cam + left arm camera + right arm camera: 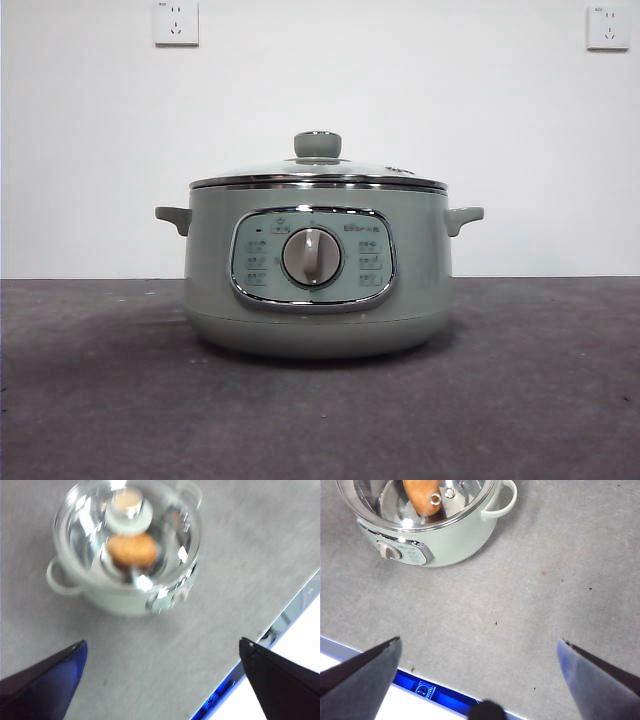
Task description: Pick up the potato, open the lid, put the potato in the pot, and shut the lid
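Potato [132,550] inside pot [318,270] under lid [318,168], both grippers (jaws spread, empty) well apart from it

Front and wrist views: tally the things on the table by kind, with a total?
Pot: 1
Lid, seated on the pot: 1
Potato, inside the pot under the lid: 1
Total: 3
Both hands, left and right, are open, empty and clear of the pot.
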Tool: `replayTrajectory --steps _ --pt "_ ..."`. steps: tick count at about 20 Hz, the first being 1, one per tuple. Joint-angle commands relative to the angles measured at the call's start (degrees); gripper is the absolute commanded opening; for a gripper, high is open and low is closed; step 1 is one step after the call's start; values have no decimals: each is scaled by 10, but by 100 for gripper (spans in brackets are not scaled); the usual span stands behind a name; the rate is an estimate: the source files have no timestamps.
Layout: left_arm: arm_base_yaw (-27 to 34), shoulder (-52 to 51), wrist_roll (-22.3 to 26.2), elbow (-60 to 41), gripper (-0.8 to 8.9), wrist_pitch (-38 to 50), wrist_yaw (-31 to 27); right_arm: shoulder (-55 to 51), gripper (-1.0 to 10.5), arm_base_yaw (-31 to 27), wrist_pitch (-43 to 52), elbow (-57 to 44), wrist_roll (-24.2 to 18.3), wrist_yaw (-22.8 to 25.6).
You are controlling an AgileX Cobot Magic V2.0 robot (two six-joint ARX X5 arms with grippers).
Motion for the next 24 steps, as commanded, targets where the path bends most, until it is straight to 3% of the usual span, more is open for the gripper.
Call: replayTrajectory --steps 1,16,17,18,20,22,24 --pt "-2 -2 27 -2 13 2 -4 0 31 2 -11 -5 -19 -7" --pt "12 9 10 -2 -2 18 15 0 0 2 -12 -5 -15 -5" --pt "35 1 129 -3 -1 24 -12 0 0 2 -12 -5 -14 -5" --pt "60 -8 171 -8 -1 29 -9 0 0 2 -12 -5 -15 -5" --pt "114 -48 183 -56 -1 91 65 0 0 2 -12 -5 -14 -5" --pt "179 -117 163 -160 -1 205 152 0 0 2 -12 -5 -15 -5" --pt "240 -206 116 -310 -1 349 168 3 0 2 -12 -5 -15 -5"
